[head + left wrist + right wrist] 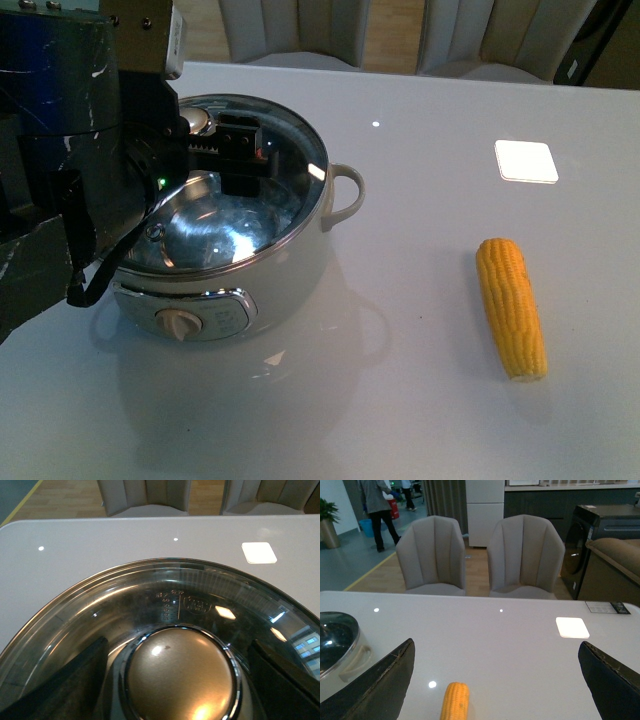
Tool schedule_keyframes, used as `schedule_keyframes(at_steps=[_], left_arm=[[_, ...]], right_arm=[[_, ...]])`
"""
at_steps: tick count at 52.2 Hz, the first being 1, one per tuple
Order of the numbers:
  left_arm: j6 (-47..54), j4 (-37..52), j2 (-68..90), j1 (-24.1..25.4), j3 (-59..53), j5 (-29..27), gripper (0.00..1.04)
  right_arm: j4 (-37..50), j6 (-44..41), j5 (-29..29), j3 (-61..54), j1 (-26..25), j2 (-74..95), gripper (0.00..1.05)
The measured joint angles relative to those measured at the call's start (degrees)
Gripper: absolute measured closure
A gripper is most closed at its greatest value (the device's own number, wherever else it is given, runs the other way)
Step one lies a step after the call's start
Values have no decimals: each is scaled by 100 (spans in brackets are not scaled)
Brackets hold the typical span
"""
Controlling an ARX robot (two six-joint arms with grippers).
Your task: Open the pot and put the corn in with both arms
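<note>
The pot (250, 290) sits on the left part of the white bench (400, 420) with its glass lid (240, 215) on top. The left fingers (70, 685) are spread wide, one on each side of the lid's round knob (180, 675). They look just apart from it, but that is hard to tell. The corn (512, 305) lies on the bench, well to the right of the pot. The right fingers (385, 680) are well away from it, wide open, holding nothing.
</note>
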Motion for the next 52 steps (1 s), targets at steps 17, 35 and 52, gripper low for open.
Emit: schedule_keyframes(at_steps=[17,35,52], left_arm=[[-85,7,24,-70,55,-192,60],[-81,-127,-59,-68,85,-264,60],[44,-538,-573,92,94,-216,60]], right_arm=[[0,0,0,0,0,0,9],[0,-2,0,0,0,0,9],[0,0,0,0,0,0,9]])
